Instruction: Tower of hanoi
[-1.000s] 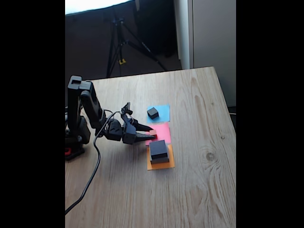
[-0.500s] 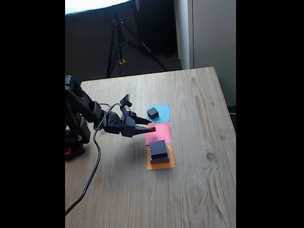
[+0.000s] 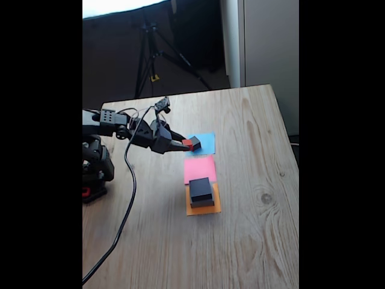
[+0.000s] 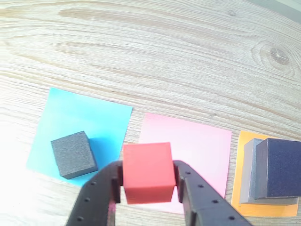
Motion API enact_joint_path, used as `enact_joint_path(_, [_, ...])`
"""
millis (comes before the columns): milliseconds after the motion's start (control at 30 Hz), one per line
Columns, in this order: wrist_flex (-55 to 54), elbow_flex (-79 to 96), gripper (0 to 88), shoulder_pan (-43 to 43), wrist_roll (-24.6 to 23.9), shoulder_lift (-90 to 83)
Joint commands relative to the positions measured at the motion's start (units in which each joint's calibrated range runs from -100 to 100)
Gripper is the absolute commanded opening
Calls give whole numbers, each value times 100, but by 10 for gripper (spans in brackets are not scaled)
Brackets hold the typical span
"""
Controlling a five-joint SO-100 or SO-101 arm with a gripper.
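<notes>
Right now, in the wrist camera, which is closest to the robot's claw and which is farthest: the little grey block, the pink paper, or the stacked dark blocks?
1. Pink paper, directly under the gripper.
2. Little grey block, on the blue paper, left.
3. Stacked dark blocks, on the orange paper, far right.

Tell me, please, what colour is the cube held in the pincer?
Red cube, clearest in the wrist view.

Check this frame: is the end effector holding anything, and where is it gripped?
Yes. The end effector holds the red cube, its two fingers pressed against the cube's opposite side faces, lifted clear of the table.
</notes>
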Motion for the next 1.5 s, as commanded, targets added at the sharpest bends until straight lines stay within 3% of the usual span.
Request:
enact_joint_path(0, [1825, -1818, 20, -292, -545, -350])
enact_joint_path(200, [3687, -4264, 19, -744, -1331, -70])
enact_joint_path(367, [4836, -5637, 18, -1070, -1532, -24])
enact_joint_path(667, [5573, -6382, 19, -1429, -1783, 6])
enact_joint_path(800, [5160, -5546, 24, -1454, -1499, -153])
enact_joint_path(1067, [3306, -2846, 34, -1630, -897, -918])
enact_joint_path(1267, [1259, -1100, 36, -1588, -512, -849])
enact_joint_path(1467, [-522, 109, 42, -1688, -479, -486])
